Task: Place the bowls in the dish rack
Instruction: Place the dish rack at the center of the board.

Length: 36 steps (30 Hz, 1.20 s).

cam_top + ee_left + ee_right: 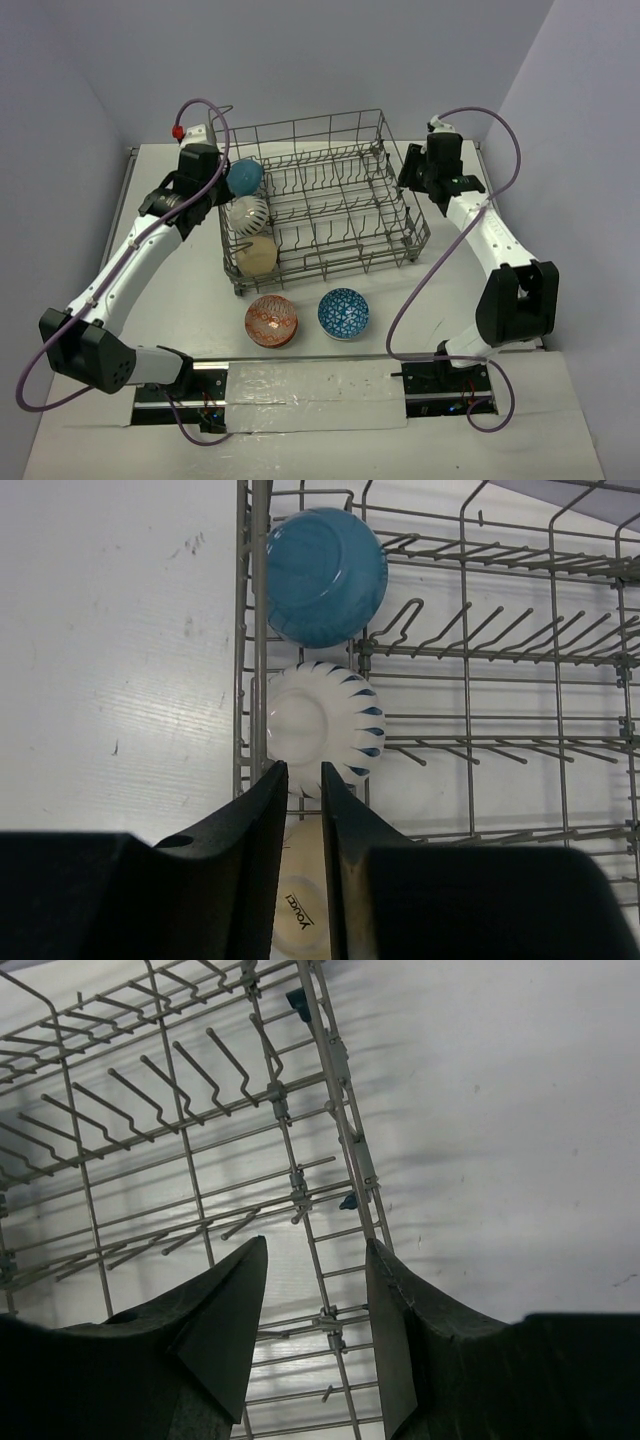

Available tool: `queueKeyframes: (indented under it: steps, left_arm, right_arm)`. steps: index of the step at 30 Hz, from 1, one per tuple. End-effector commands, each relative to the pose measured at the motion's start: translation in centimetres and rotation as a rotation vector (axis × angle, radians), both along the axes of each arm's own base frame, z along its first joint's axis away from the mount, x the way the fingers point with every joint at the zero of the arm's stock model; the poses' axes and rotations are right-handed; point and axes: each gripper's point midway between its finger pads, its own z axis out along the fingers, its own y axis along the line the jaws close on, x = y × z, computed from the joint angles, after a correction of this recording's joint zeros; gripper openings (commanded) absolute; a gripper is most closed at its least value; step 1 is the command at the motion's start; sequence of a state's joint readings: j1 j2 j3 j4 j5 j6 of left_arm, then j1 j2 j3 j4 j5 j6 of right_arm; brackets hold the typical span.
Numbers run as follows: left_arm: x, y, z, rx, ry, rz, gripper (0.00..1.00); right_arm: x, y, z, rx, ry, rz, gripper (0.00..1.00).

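Stretching its long side from the left fingers [255, 825] across to the right fingers [225, 1310], the dish rack [310, 121] sits level on the counter [200, 300]. It is grey wire with rows of upright tines [190, 1070].

Below the left fingers, along that end, stand the blue bowl [325, 575], the white bowl [320, 730] and the cream bowl [300, 900]. The left fingers are narrowly parted and hold nothing. The right fingers are wider, empty, over the opposite rim. The red bowl [271, 320] and the patterned blue bowl [343, 313] lie outside, well apart from both.

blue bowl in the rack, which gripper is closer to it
Left. The left gripper is over the rack's left edge, close to the blue bowl; the right gripper is over the rack's opposite side.
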<state>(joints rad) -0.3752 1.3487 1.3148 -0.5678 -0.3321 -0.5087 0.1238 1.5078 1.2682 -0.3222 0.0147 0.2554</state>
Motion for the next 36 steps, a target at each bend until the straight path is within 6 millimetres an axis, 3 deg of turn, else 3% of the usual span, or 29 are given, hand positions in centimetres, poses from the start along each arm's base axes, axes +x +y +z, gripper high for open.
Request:
queueKeyframes:
  steps: [1, 4, 11, 15, 27, 36]
  left_arm:
    - [-0.2, 1.1, 4.0, 0.048, -0.098, 0.042, 0.26]
    - [-0.1, 0.9, 4.3, 0.069, -0.107, 0.047, 0.27]
    - [-0.4, 2.3, 1.1, 0.15, -0.019, 0.137, 0.27]
    - [-0.6, 3.3, 1.1, 0.177, -0.019, 0.186, 0.27]
    - [-0.4, 1.3, -1.1, 0.135, 0.031, 0.093, 0.27]
    - [-0.8, 1.2, -1.8, 0.133, 0.045, 0.085, 0.28]
  right_arm:
    - [0.9, 0.1, 0.5, 0.014, -0.025, -0.001, 0.52]
    - [0.9, 0.3, 0.2, 0.02, -0.015, 0.009, 0.52]
    - [0.8, 0.2, 0.3, 0.021, -0.018, 0.015, 0.53]
    - [0.8, 0.2, 0.0, 0.019, -0.009, 0.016, 0.53]
    - [0.4, -0.3, 0.0, 0.004, -0.007, 0.004, 0.54]
    - [0.2, -0.9, -1.3, -0.017, 0.017, -0.02, 0.54]
